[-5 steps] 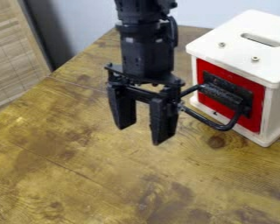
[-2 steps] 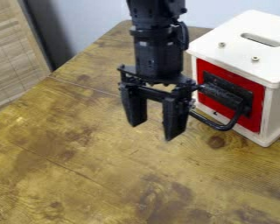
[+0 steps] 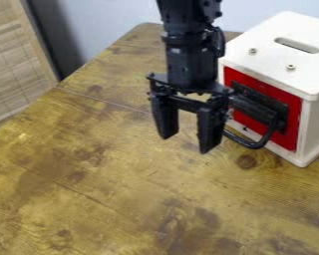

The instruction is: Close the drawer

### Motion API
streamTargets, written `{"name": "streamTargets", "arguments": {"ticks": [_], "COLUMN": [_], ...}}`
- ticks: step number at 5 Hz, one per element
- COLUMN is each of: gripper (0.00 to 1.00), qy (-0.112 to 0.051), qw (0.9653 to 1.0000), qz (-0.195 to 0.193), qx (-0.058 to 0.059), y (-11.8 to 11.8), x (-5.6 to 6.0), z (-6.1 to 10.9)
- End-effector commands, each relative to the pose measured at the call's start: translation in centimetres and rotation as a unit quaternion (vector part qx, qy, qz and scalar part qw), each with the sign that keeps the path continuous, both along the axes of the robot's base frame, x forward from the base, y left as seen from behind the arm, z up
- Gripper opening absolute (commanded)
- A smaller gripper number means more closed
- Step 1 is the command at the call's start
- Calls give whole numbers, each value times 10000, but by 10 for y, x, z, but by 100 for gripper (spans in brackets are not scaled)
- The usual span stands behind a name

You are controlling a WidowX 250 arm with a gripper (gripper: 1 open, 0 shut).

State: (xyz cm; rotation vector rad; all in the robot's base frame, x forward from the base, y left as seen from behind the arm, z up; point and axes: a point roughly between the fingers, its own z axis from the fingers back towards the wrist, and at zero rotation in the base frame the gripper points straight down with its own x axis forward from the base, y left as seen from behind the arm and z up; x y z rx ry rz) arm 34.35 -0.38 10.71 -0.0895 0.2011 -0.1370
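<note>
Red drawer just right of claw.

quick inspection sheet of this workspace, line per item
surface: worn wooden table, stained, knot marks
job's things: drawer, red front, black loop handle, set in white box; looks nearly flush, exact gap unclear
clutter: nothing seen
grippers: claw open, fingers pointing down, just left of the drawer handle; contact cannot be told
cables: black one looping along the wrist, above the claw
surroundings: pale wall behind, slatted panel at left
</note>
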Motion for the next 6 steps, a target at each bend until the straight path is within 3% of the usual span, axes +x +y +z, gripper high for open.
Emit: {"name": "streamTargets", "arguments": {"ticks": [1,3,6], "gripper": [100,100,100], "qy": [-377,-440,-588], "qw": [9993,9990,9982], "qz": [50,96,122], "qx": [-32,-42,-47], "y": [-1,-3,-3], "x": [15,34,29], "z": [15,3,-9]}}
